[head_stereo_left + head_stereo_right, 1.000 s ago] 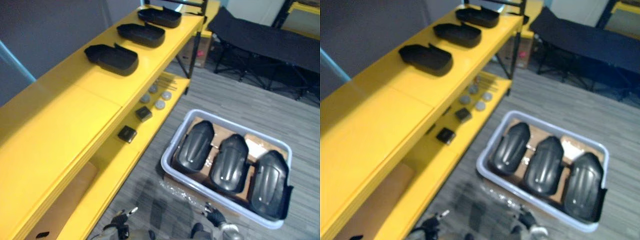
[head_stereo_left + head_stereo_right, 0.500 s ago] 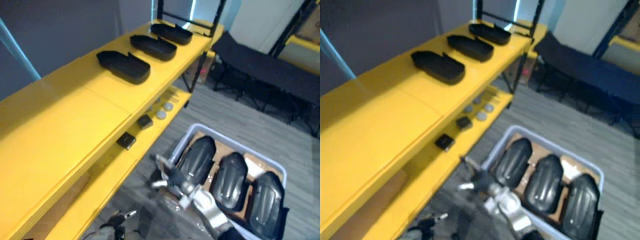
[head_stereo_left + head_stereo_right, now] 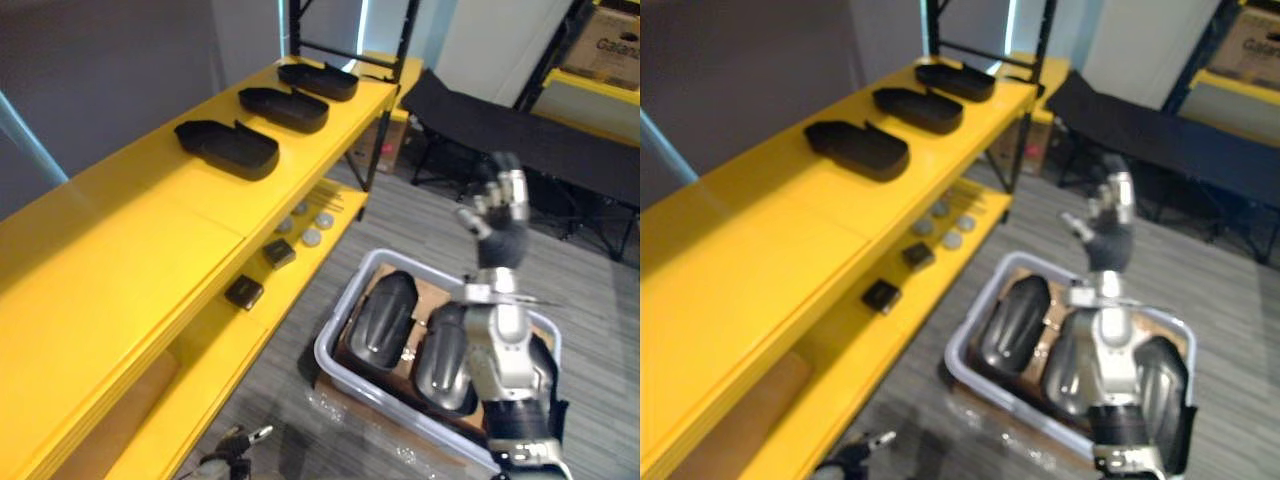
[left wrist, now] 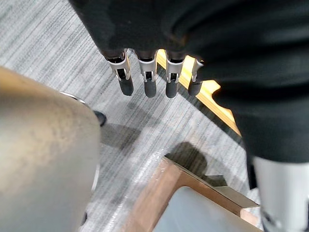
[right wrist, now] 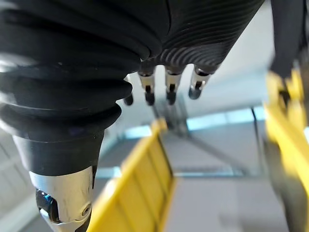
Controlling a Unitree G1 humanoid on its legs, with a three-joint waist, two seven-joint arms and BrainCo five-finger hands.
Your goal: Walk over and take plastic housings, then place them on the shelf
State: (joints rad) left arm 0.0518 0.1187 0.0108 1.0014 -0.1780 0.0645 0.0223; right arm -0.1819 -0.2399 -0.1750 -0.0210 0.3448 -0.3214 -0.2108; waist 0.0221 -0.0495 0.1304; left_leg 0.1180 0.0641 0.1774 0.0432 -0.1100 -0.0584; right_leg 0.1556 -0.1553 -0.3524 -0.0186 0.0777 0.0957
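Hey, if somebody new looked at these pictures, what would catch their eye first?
The long yellow shelf on the left, with three black housings in a row on top. Then the right hand, open and held up over the pale bin on the floor, where glossy housings lie side by side. The left hand hangs open low by the floor.

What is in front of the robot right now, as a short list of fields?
shelf: yellow shelf, three black housings in a row on top
floor: grey bin holding rounded housings
right hand: up above the bin, fingers relaxed, empty
left hand: low over the floor, fingers straight, empty
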